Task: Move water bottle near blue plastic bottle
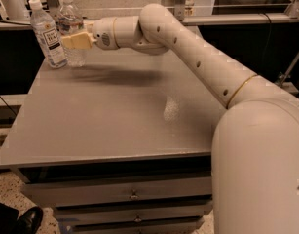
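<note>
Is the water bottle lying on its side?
No, the water bottle is upright in the gripper at the table's far corner, beside the blue bottle.
</note>
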Robot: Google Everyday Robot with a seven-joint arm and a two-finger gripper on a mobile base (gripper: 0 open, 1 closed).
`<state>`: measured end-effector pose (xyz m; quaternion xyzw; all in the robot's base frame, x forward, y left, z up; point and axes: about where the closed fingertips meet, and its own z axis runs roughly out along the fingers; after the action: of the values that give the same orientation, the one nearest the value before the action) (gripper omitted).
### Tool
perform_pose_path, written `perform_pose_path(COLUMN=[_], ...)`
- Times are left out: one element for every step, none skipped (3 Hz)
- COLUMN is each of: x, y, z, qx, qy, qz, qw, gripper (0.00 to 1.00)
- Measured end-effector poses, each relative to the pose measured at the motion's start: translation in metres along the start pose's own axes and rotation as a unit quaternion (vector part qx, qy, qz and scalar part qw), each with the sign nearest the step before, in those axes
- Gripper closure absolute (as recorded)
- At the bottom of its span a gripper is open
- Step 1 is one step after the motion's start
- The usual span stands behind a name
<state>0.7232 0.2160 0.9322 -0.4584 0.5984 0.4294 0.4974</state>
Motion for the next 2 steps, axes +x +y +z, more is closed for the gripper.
perform_pose_path(x=[0.011,0.023], y=[-0.005,-0.007], z=[0.016,0.022], qx=[-0.001,0.002], qy=[0.008,0.028], qz=[0.007,0.005], qw=[0.9999,0.9996], gripper=[1.00,0.81])
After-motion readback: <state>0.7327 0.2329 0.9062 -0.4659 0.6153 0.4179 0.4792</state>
